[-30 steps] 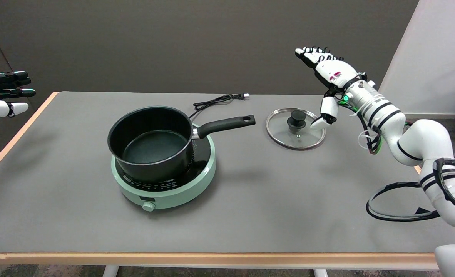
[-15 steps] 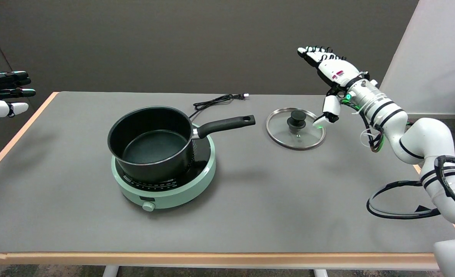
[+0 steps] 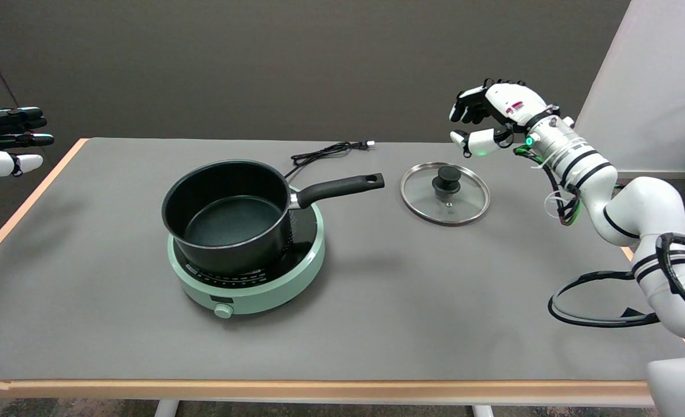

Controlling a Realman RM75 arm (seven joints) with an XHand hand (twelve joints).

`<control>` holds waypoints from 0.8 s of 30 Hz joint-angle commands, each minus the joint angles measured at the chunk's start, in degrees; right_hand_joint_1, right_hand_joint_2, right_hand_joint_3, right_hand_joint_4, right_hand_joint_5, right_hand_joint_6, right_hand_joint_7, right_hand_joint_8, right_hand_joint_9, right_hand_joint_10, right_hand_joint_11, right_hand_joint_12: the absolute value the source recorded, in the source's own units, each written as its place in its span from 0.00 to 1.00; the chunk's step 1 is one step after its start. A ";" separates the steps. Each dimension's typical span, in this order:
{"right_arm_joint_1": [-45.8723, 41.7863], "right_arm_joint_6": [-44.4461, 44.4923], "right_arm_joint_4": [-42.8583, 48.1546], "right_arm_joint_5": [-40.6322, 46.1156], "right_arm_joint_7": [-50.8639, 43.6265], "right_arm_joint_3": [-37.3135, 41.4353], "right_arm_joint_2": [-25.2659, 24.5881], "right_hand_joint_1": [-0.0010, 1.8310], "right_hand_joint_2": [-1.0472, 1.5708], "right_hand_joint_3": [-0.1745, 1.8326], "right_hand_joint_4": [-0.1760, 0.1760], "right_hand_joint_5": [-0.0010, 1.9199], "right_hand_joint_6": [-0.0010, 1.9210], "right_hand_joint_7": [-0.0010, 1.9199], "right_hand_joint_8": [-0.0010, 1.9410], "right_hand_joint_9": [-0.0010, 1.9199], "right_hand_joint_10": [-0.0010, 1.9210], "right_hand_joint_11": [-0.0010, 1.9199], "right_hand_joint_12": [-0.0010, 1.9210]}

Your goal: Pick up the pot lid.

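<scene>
The glass pot lid [image 3: 464, 204] with a steel rim and a black knob [image 3: 447, 176] lies flat on the grey table, right of the pot handle. My right hand [image 3: 489, 117] hovers in the air above and behind the lid's far right edge, not touching it. Its fingers [image 3: 465, 108] are bent forward and down, and the thumb [image 3: 474, 142] points left beneath them with a gap between. Nothing is in the hand.
A black pot [image 3: 230, 213] with a long handle [image 3: 342, 187] sits on a mint-green cooker [image 3: 250, 278] left of centre. Its power cord [image 3: 328, 152] trails toward the far edge. A black cable loop [image 3: 594, 301] lies by my right arm. The idle left hand [image 3: 6, 139] hangs at far left.
My right hand has turned in place. Its fingers went from stretched flat to bent, and the thumb lifted.
</scene>
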 commanded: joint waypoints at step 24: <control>6.47 -1.10 -10.75 -7.56 2.11 -8.55 -2.20 0.42 0.60 0.54 0.58 0.33 0.18 0.37 0.12 0.30 0.24 0.11 0.30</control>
